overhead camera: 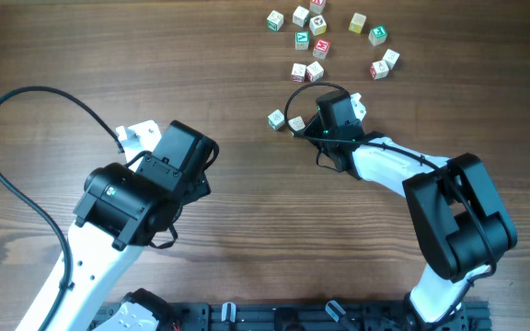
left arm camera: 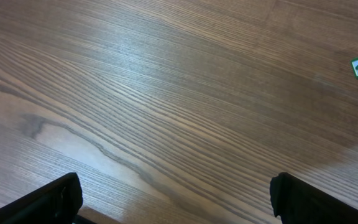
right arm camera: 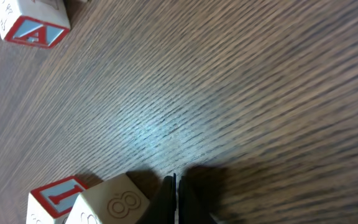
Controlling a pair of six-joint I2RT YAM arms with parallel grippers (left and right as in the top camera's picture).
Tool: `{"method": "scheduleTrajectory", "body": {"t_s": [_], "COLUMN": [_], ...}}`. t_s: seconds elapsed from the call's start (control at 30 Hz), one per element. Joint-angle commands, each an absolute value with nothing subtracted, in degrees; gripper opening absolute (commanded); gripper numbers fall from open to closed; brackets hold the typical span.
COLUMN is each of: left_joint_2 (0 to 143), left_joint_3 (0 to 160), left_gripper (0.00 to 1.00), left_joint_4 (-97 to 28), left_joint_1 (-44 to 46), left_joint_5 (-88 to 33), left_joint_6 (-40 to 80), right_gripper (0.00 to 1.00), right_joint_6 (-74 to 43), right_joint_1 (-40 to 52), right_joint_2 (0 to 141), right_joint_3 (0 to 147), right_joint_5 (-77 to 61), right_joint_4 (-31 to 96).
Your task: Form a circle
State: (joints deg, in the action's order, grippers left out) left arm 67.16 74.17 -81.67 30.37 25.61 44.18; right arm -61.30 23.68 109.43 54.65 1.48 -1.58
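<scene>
Left end effector [left arm camera: 176,194] gapes; right end effector [right arm camera: 174,194] pinched together beside 2 letter cubes [right arm camera: 107,202].

**Black-and-White Arms with Looping Cables**

The left arm [overhead camera: 118,207] is built of chunky black housings with rounded corners on a white lower link. A small green dot marks one housing. A thin black cable [overhead camera: 7,106] runs out from it in a wide loop, and a white bracket [overhead camera: 139,136] sits by its wrist. The right arm [overhead camera: 454,216] joins a bulky black housing to a slim white link [overhead camera: 385,164], with a short cable loop [overhead camera: 313,88] over its wrist. The jaws of the left gripper [left arm camera: 176,199] and right gripper [right arm camera: 174,193] are matte black.
</scene>
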Motion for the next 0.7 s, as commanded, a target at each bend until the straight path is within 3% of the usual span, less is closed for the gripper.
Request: {"method": "scheduleTrajectory", "body": {"t_s": [0.0, 0.67], "left_joint_2": [66.74, 66.74], "left_joint_3": [73.91, 73.91], "left_gripper": [1.00, 1.00], "left_joint_4": [-81.71, -81.71], "left_joint_1": [30.20, 30.20], "left_joint_5": [25.76, 25.76], "left_joint_6": [43.90, 43.90], "right_gripper": [0.05, 0.05], "right_joint_6": [-59.11, -56.95], "right_joint_1": [23.55, 23.62], "right_joint_2": [110.74, 110.76], "right_joint_3": [54.02, 54.02], "right_joint_5": [-0.58, -3.09], "right_joint_4": [-2.44, -3.68]}}
